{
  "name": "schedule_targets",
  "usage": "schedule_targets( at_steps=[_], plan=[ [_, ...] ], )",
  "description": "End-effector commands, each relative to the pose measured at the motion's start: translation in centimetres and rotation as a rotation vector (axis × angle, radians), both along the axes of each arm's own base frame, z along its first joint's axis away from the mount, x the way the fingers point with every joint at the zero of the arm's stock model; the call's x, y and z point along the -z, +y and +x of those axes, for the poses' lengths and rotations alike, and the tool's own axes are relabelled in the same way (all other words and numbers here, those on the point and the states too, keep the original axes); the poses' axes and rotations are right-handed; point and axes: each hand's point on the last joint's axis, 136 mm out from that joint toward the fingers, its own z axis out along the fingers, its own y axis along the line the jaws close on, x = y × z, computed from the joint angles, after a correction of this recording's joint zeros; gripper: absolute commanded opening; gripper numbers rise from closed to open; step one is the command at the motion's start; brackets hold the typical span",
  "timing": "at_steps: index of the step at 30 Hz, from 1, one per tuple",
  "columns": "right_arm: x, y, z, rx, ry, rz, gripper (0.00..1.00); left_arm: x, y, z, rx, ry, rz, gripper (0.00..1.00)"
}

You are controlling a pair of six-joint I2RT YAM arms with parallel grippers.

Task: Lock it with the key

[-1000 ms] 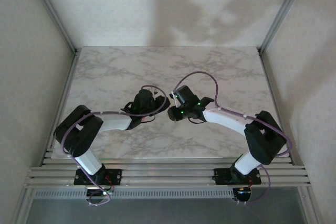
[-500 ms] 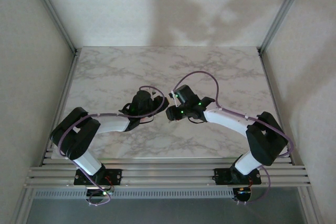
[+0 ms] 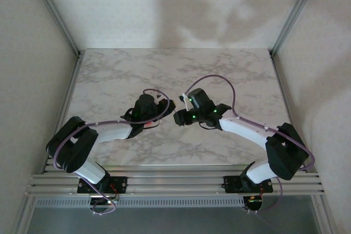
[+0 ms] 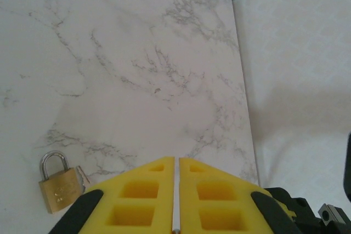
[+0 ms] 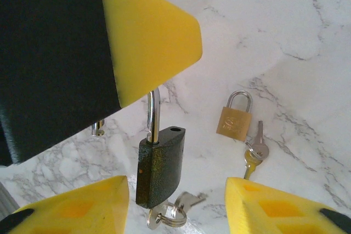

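Note:
A black padlock hangs in the air by its steel shackle. My left gripper is shut on that shackle, and its yellow finger shows at the top of the right wrist view. The shackle is open: its free end is swung away from the hole in the lock's top. A key on a ring sits in the lock's underside. My right gripper is open, its fingers standing either side of the lock's lower end without touching it. From above, both grippers meet at mid-table.
A small brass padlock with a shut shackle lies on the marble table, also at the lower left of the left wrist view. Its own keys lie just beside it. Metal frame posts and white walls bound the table.
My right gripper's jaws have opened wider around the lock's lower end. Both arms have shifted a little, the left elbow sinking toward the near left.

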Motion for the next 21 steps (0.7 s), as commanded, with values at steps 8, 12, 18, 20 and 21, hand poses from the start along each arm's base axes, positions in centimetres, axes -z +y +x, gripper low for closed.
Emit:
schedule_targets(
  at_steps=[8, 12, 18, 20, 21],
  plan=[
    [-0.7, 1.0, -0.5, -0.035, 0.017, 0.079, 0.39, -2.9, -0.7, -0.7, 0.033, -0.032, -0.082, 0.00],
    [-0.6, 1.0, -0.5, -0.034, 0.025, 0.081, 0.38, -3.4, -0.6, -0.8, 0.031, -0.039, -0.087, 0.00],
    [-0.6, 0.9, -0.3, -0.027, 0.044, 0.095, 0.31, -3.8, -0.5, -0.9, 0.030, -0.045, -0.088, 0.00],
    [-0.8, 0.9, -0.3, -0.026, 0.043, 0.099, 0.28, -3.9, -0.5, -0.9, 0.031, -0.046, -0.086, 0.00],
    [-0.8, 0.9, -0.4, -0.028, 0.046, 0.101, 0.27, -3.8, -0.5, -0.9, 0.030, -0.045, -0.085, 0.00]
  ],
)
